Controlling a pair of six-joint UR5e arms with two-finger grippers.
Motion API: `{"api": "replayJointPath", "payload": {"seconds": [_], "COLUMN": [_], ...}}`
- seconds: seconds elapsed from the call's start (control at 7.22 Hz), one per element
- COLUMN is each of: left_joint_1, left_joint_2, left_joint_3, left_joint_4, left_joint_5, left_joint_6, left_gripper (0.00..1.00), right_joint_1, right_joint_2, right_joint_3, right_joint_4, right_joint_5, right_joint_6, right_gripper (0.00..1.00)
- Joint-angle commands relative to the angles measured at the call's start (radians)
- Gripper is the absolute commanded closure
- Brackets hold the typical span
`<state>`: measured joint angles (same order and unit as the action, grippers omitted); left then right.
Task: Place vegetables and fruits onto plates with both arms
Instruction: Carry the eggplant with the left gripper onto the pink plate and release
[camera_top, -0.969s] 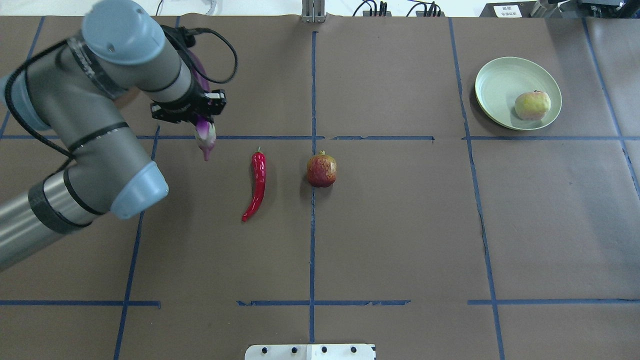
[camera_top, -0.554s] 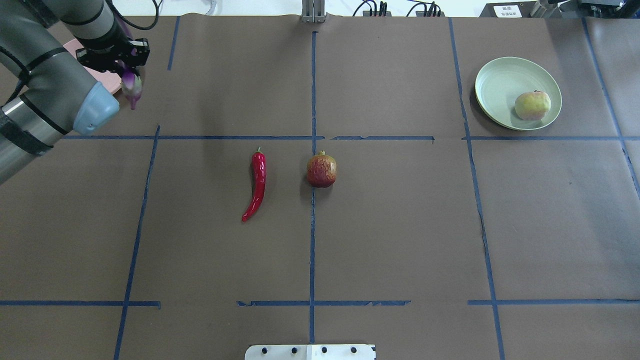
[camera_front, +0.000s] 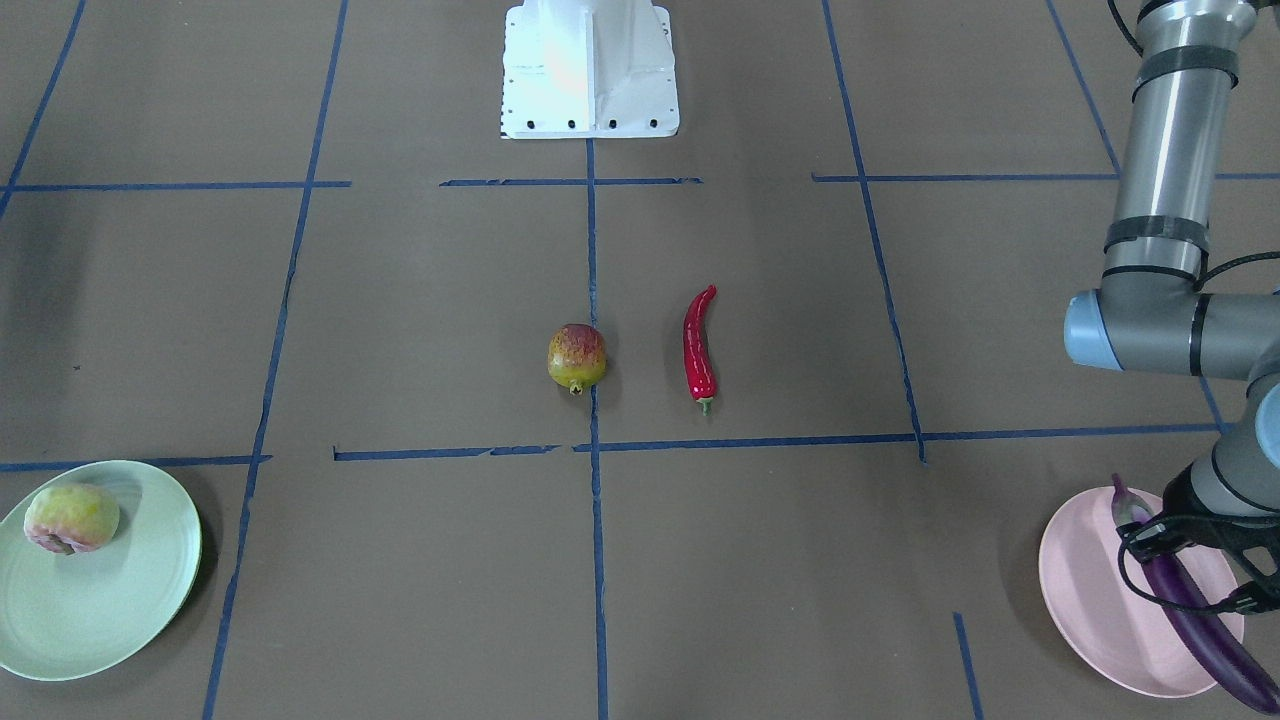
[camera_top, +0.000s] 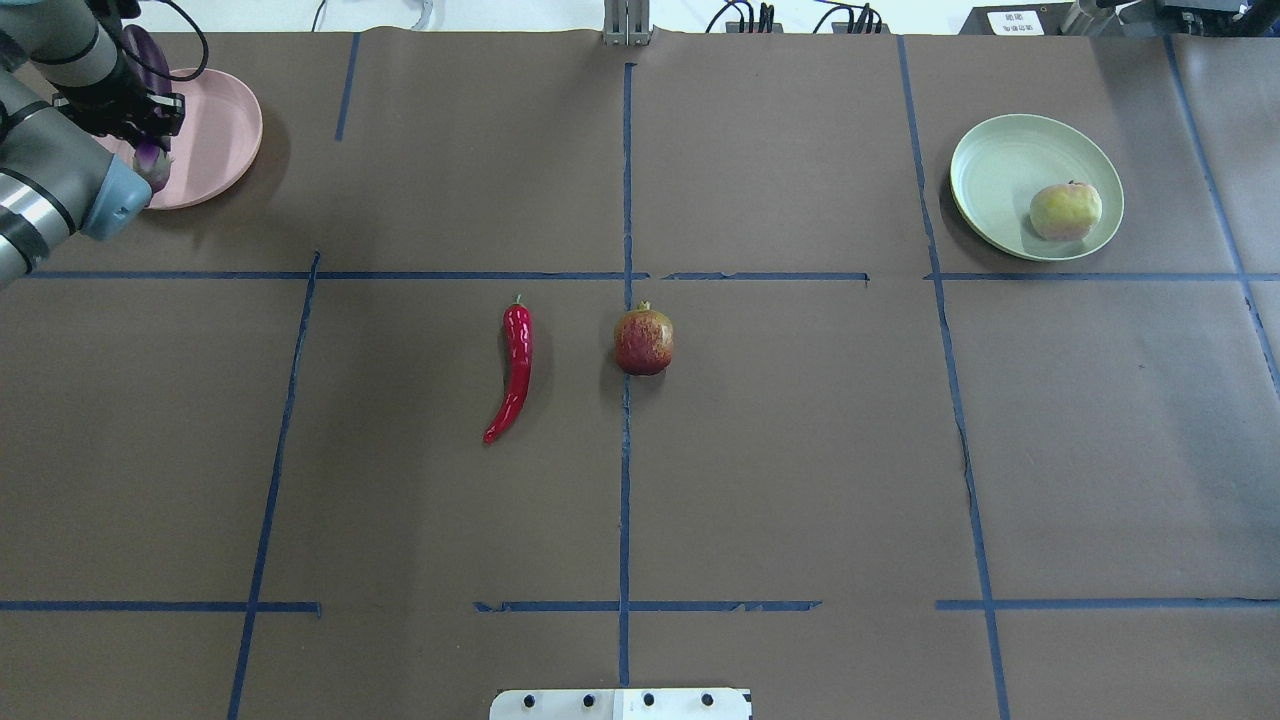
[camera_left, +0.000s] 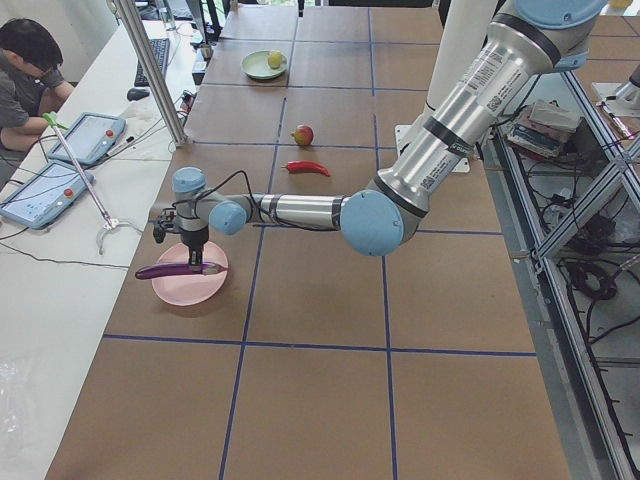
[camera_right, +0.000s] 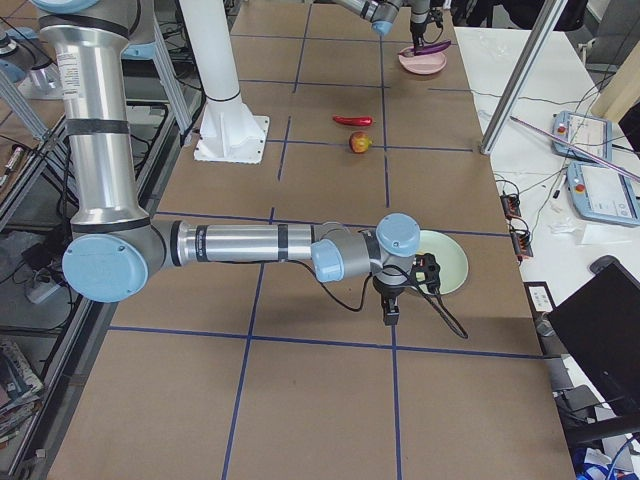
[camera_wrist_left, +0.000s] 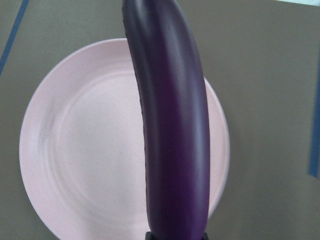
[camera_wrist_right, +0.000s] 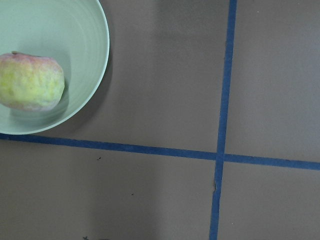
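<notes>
My left gripper (camera_top: 132, 112) is shut on the long purple eggplant (camera_wrist_left: 170, 125) and holds it just over the pink plate (camera_top: 215, 120) at the table's far left corner. The eggplant (camera_front: 1190, 610) lies across that plate (camera_front: 1090, 580) and sticks out past its rim. The red chili pepper (camera_top: 515, 365) and the red-and-yellow fruit (camera_top: 643, 341) lie side by side mid-table. The pale green fruit (camera_top: 1065, 210) sits on the mint green plate (camera_top: 1000, 170) at the far right. My right gripper (camera_right: 390, 315) shows only in the exterior right view, beside the green plate; it is open.
The white base block (camera_front: 590, 70) stands at the robot's edge of the table. Blue tape lines grid the brown table cover. A person (camera_left: 25, 70) sits at a side table with tablets beyond the far edge, near a metal post (camera_left: 150, 70).
My left arm has swung the eggplant from beside the chili pepper out to the far left, and it now hangs over the pink plate. Nothing else has moved.
</notes>
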<state>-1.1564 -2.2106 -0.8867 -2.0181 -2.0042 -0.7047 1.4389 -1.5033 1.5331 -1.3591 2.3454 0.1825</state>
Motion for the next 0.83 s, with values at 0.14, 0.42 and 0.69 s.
{"api": "replayJointPath", "payload": {"seconds": [0.14,0.42,0.69], "left_joint_1": [-0.041,-0.098,-0.098], "left_joint_2": [0.002,0.092,0.166], "left_joint_3": [-0.003,-0.145,-0.370], "left_joint_4": [-0.013,-0.005,0.143], "left_joint_5": [-0.077,-0.224,-0.252], "left_joint_6": [0.102,0.149,0.149], "left_gripper": [0.00,0.00,0.00], "right_joint_1": [-0.005,-0.055,-0.160], "right_joint_2": [0.000,0.003,0.047], "right_joint_3": [0.001,0.043,0.134], "right_joint_4": [0.002,0.002,0.002], "right_joint_5": [0.000,-0.001,-0.005], "right_joint_6": [0.005,0.014,0.110], "right_gripper": [0.00,0.00,0.00]}}
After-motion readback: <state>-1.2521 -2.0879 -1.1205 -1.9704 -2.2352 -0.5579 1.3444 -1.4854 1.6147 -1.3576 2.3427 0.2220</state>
